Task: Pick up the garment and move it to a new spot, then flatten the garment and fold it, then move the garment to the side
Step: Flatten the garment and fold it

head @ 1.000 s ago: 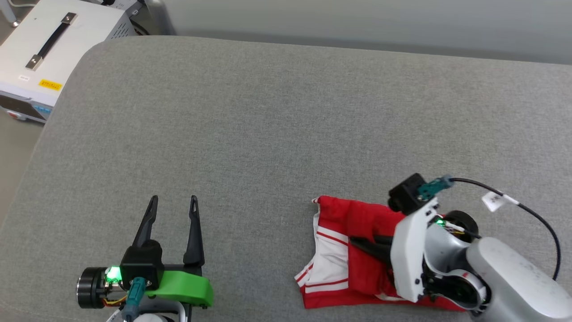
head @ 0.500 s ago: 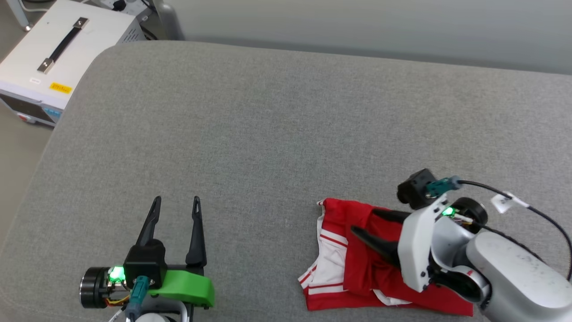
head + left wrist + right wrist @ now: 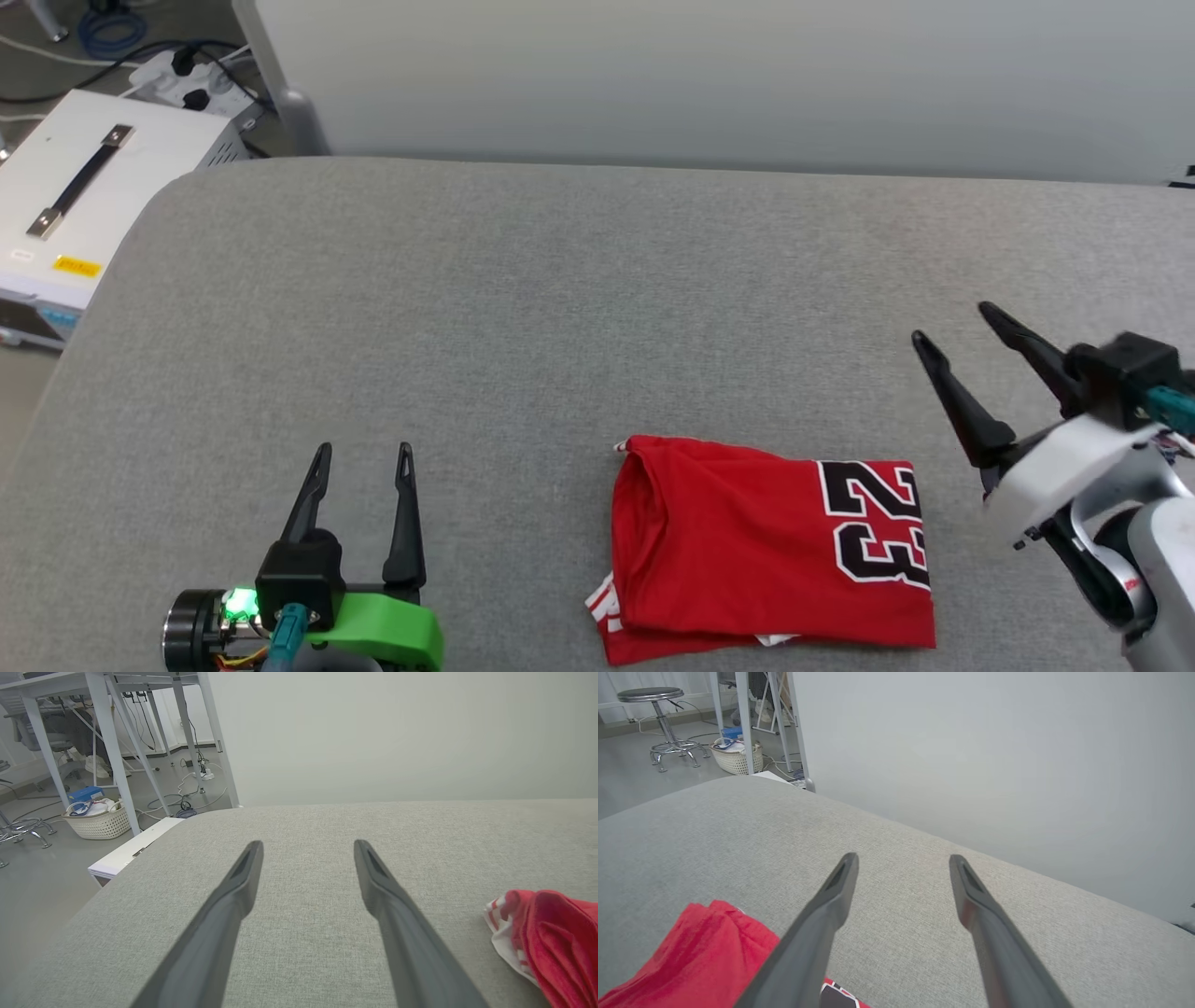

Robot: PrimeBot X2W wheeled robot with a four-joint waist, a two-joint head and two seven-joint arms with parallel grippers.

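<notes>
Changed: my right gripper [image 3: 952,323] is off the garment [image 3: 775,546], and the last flap now lies over it, "23" up.
Cushion [image 3: 560,308]: grey, bearing all.
Garment: folded red packet near the front edge, between my grippers, striped sleeve peeking out at its left corner.
Right fingers: spread wide, empty, clear to its right.
Left gripper [image 3: 363,448]: spread wide, empty, well apart.
Step, as I judge: fold done, shift aside due.
Next: pinch every layer at one edge.

Left wrist: shirt [image 3: 551,938], right of my left jaws, runs off frame. Right wrist: it sits partly behind one finger [image 3: 817,933]; numerals cut at bottom edge. Label [image 3: 77,267], far left of left jaws: unreadable.
</notes>
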